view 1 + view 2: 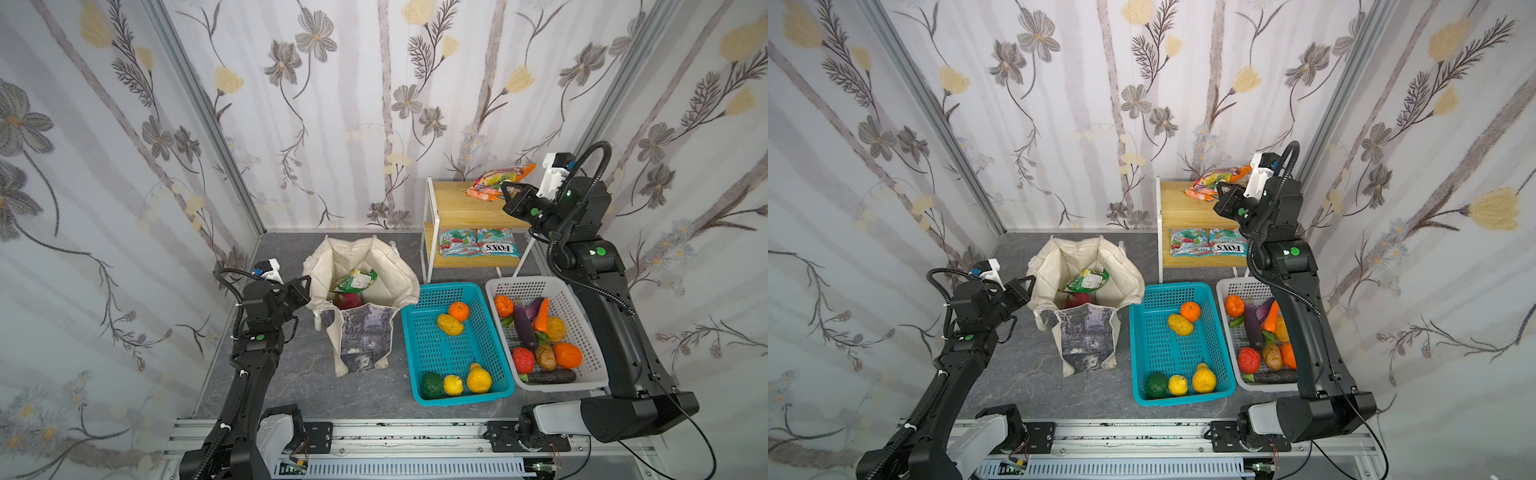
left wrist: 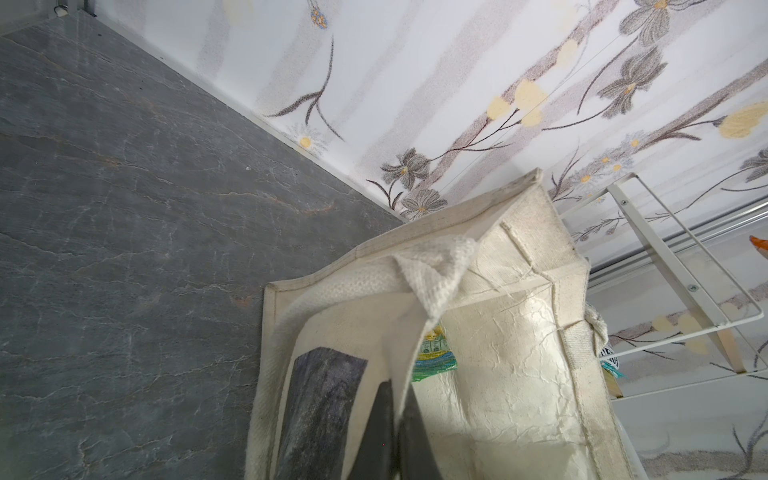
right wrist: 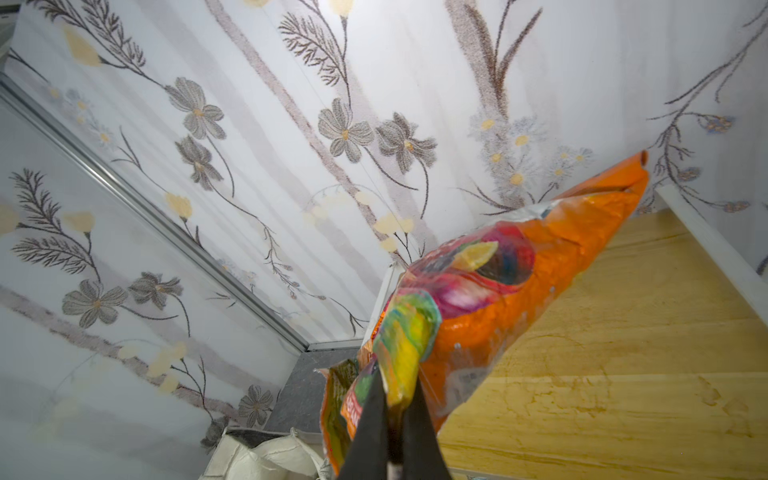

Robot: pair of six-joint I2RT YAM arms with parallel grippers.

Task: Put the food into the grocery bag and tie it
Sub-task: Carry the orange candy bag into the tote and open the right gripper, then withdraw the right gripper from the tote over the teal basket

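The left gripper is clenched on the side rim of the cream canvas grocery bag with a dark printed panel, apparently to prop its mouth open. The bag stands just beside the teal perforated plastic basket, and a green glossy snack packet lies inside it. Over the two-tier wooden shelf, the right gripper pinches one end of an orange glossy snack packet. The packet seems partly lifted, ready to be carried to the bag.

Bright, even, diffuse light; soft shadow inside grocery bag; both top views bend at edges; wrist views blur up close.
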